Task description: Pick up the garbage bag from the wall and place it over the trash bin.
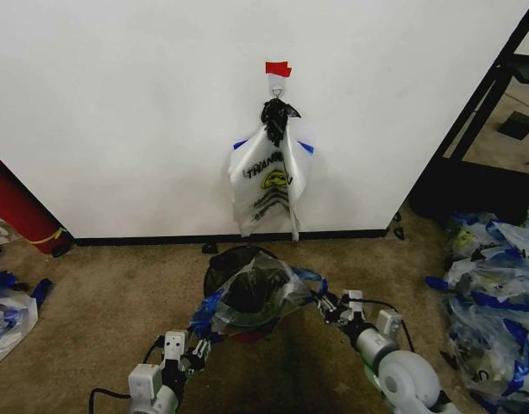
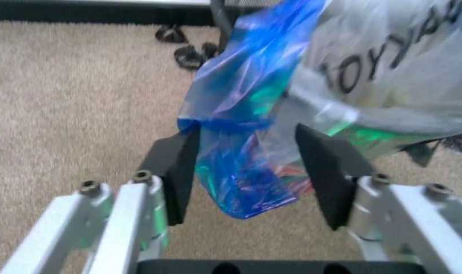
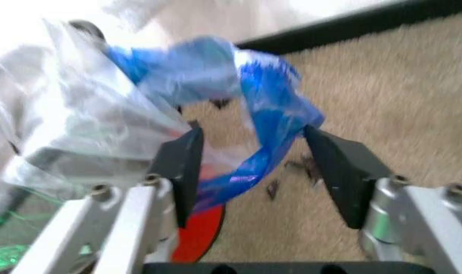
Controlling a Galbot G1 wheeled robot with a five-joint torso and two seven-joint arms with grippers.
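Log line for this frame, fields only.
garbage bag: draped over trash bin | left gripper: open around blue handle | right gripper: open around other handle

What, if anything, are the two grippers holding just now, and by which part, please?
Nothing is clamped. The garbage bag is draped over the trash bin. Its blue handles hang between the open fingers of the left gripper and right gripper, one per side.
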